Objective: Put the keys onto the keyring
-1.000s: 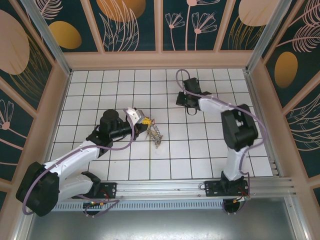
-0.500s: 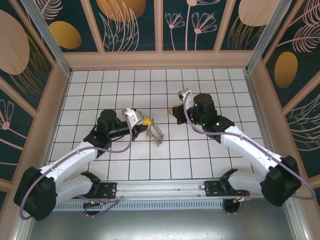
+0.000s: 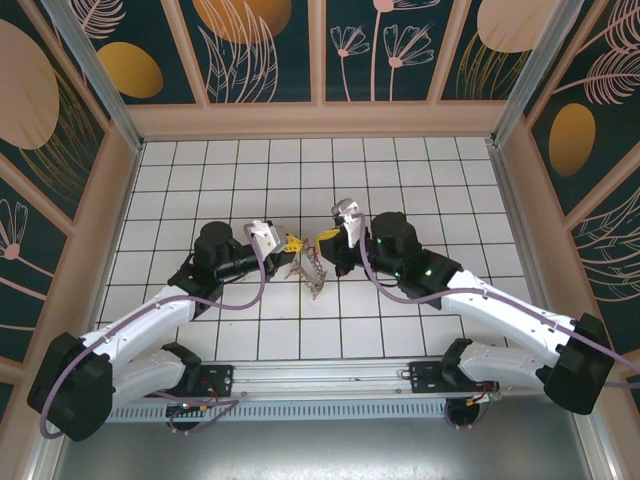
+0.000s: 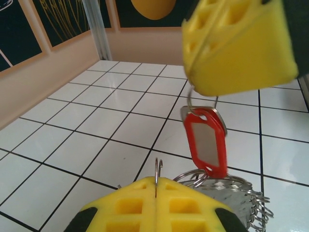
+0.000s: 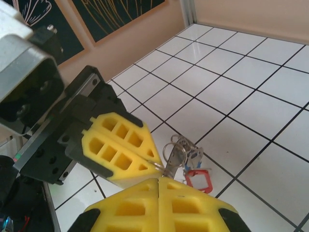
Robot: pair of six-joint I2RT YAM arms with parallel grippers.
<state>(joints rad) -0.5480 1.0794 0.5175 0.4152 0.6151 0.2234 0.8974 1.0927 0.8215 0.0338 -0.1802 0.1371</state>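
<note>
My left gripper [image 3: 291, 242] is shut on the thin wire of the keyring [image 4: 158, 170], whose bundle of metal pieces [image 3: 311, 270] hangs above the tiles. My right gripper [image 3: 326, 236] hovers just right of it, tips almost touching, shut on a key [image 5: 174, 159]. That key's red tag [image 4: 206, 141] dangles below the right fingers [image 4: 241, 46] in the left wrist view. In the right wrist view the shut right gripper [image 5: 158, 181] meets the left fingers [image 5: 118, 150] at the ring, with the red tag [image 5: 198, 178] and a blue tag [image 5: 193, 155] beyond.
White tiled floor [image 3: 400, 180] is walled by a beige rim and patterned panels [image 3: 320, 50]. An aluminium rail [image 3: 330, 378] carries both arm bases at the near edge. Open tiles lie behind and to the right of the grippers.
My right arm has swung in from a little farther back and right to the middle, bringing the key up against the left gripper. The left gripper has held still with the keyring.
</note>
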